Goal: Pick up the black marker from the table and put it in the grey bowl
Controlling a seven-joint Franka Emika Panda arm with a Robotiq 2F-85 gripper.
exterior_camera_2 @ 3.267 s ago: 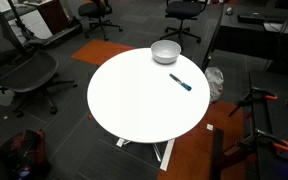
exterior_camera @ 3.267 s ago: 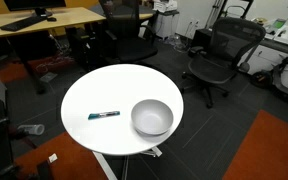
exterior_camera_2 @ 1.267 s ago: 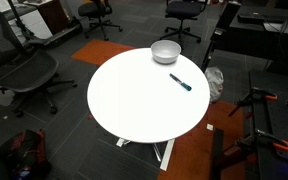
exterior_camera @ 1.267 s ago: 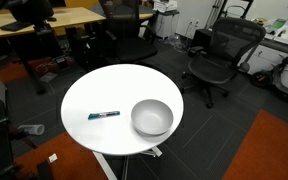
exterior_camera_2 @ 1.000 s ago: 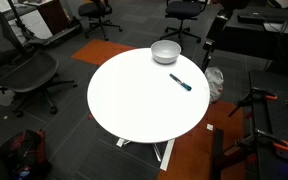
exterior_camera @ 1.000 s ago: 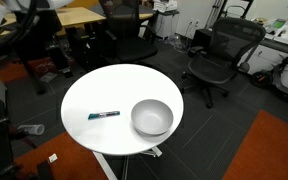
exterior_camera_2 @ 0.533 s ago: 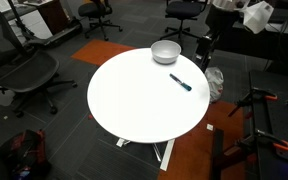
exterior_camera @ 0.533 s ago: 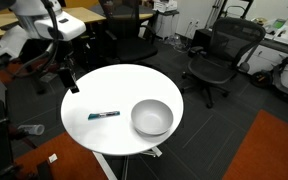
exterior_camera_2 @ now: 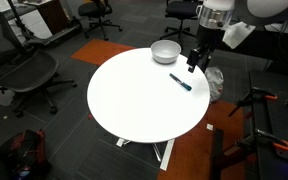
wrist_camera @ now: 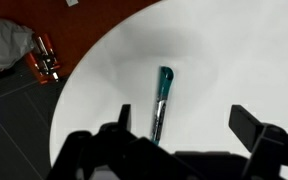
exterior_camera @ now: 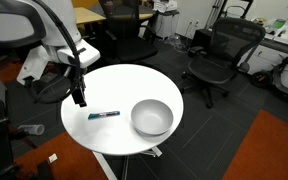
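The end effector (exterior_camera: 77, 98) hangs well above the round white desk (exterior_camera: 124, 84), close to the desk's edge on the side where the arm reaches in, and it holds nothing. In the wrist view its two dark fingers (wrist_camera: 124, 122) stand wide apart with the marker on the desk top showing in the gap. The black marker (wrist_camera: 161, 101) lies flat on the desk (wrist_camera: 239, 70) below that gap, closer to one finger than to the other, its teal end pointing away from the camera, a short way in from the curved edge. In both exterior views the black marker (exterior_camera: 104, 115) is apart from the end effector, which does not touch it. The grey bowl (exterior_camera: 145, 125) stands upright and empty near the desk's edge, well clear of the marker. In an exterior view the end effector (exterior_camera_2: 192, 66) hovers beside the black marker, on the side away from the grey bowl (exterior_camera_2: 165, 55), by the edge of the desk (exterior_camera_2: 139, 105). Office chairs (exterior_camera: 216, 55) stand on the dark floor around the desk.
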